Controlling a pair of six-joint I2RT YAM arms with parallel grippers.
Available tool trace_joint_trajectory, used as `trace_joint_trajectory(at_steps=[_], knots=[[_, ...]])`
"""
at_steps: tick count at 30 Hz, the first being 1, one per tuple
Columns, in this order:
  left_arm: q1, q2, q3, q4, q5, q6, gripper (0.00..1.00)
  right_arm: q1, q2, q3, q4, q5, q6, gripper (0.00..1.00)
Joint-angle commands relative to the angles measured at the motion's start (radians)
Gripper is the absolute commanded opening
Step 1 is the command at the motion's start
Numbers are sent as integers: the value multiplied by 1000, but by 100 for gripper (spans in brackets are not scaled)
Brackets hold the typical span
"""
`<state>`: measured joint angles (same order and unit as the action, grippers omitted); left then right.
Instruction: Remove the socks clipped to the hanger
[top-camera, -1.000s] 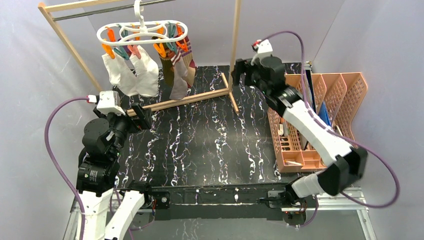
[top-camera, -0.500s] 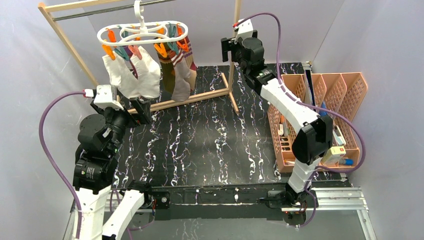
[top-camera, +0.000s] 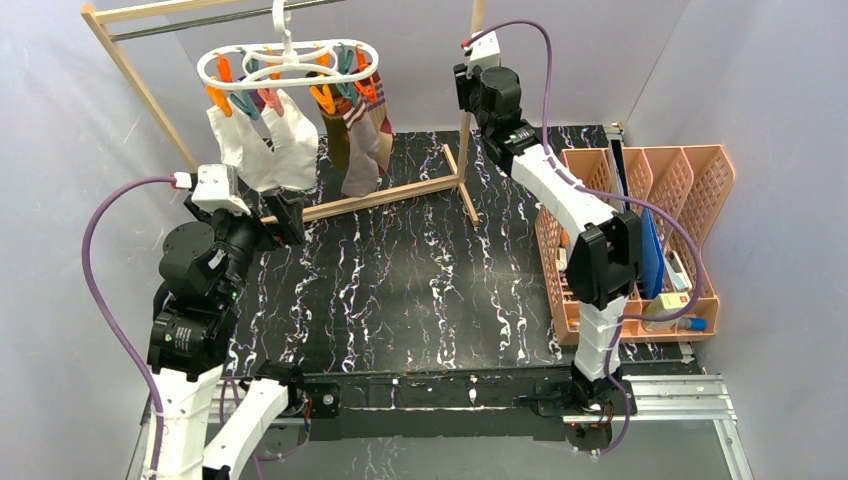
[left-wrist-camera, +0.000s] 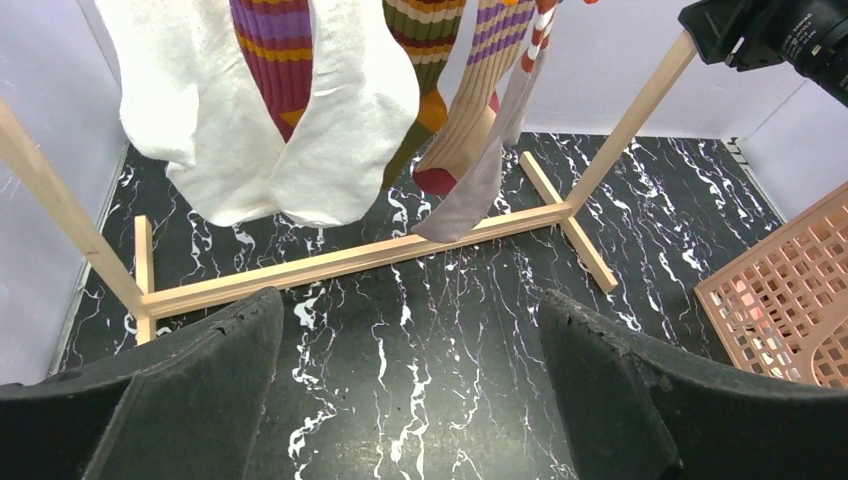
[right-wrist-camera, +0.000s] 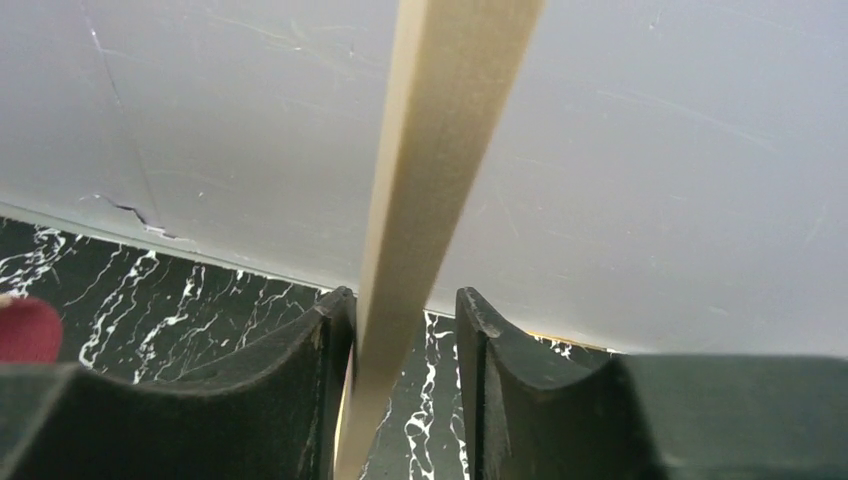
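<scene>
Progress so far is nil: the soft fabric socks (top-camera: 300, 140), two plain white and the rest striped, all hang pegged to the white plastic oval clip hanger (top-camera: 285, 62) on the wooden frame rack (top-camera: 365, 200) at the far side of the black marbled counter (top-camera: 420, 290). Your left hand (left-wrist-camera: 410, 310) is spread wide and empty below the white pair. Your right hand (right-wrist-camera: 405, 300) straddles the rack's upright post (right-wrist-camera: 440, 150), one finger touching; you cannot tell whether it grips. The rack's low rail lies below your path, while the orange plastic basket (top-camera: 690, 180) sits well apart
</scene>
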<state>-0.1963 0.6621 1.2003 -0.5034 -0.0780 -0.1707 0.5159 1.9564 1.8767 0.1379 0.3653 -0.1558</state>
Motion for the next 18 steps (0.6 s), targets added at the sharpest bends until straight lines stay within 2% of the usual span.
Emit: trace_joint_trajectory(at_steps=[1, 6, 11, 16, 18], knots=[[-9, 15, 28, 22, -31, 23, 95, -25, 36, 94, 69, 26, -27, 48], [-9, 21, -28, 58, -68, 26, 95, -42, 85, 167, 66, 41, -49, 44], [-9, 35, -114, 133, -110, 46, 96, -72, 119, 236, 58, 29, -36, 43], [-9, 66, -216, 277, -110, 58, 97, -88, 127, 253, 39, 15, -14, 45], [-9, 79, -268, 387, -80, 59, 97, -89, 122, 241, 37, 15, -8, 46]])
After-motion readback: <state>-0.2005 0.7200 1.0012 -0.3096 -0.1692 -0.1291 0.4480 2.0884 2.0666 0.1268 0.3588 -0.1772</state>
